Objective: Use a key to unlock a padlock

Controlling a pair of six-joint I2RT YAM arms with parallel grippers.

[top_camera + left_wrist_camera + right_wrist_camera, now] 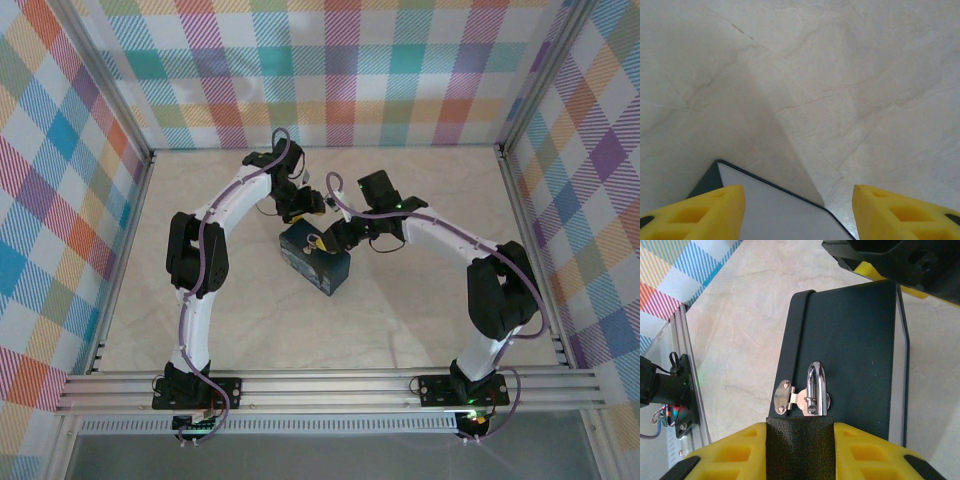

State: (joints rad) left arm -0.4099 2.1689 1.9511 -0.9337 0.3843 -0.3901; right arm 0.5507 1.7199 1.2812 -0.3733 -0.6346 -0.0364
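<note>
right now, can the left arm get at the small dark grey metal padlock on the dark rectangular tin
Probably not: the right gripper is clamped on the padlock body, though the left gripper is at the edge of the tin, near the lock.

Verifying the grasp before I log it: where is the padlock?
Right wrist view, bottom centre: the padlock is hooked through the hasp on the dark tin, its body pinched in the right claw.

Bottom edge cuts off padlock (pixel 814 386) body, apparently clamped in right gripper (pixel 799 452).
</note>
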